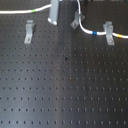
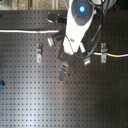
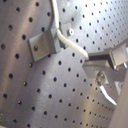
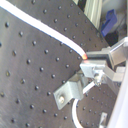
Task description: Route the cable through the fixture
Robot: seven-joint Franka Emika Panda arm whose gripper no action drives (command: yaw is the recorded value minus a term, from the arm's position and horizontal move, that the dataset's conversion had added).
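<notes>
Fingers first: my gripper (image 4: 89, 60) is clenched on the cable (image 4: 35, 24), as far as both wrist views show. The jaws are drawn close together, with nothing but the white cord meeting them at the tips. In the second wrist view the cord comes in across the black perforated board (image 1: 65, 85) and ends at my fingertips, where a small orange glow sits. I cannot see the pads' inner faces, so how firmly they bite is not clear.

Just beside my fingertips stands the fixture (image 3: 45, 45), a small grey bent-metal clip. In the first wrist view the cable leaves my grip, crosses the clip's bent top touching it, and goes on past it. I cannot tell whether it is fully seated there.

In the first exterior view the fixture (image 1: 76, 21) leans on a slant near the far edge of the board. The cord drops past it, touching it, and runs toward the first exterior view's right. It shows a blue band and a yellow one on the way and passes the right-hand clip (image 1: 107, 32). Another stretch, with a green band, comes from the first exterior view's left, above the left-hand clip (image 1: 30, 31) and apart from it.
</notes>
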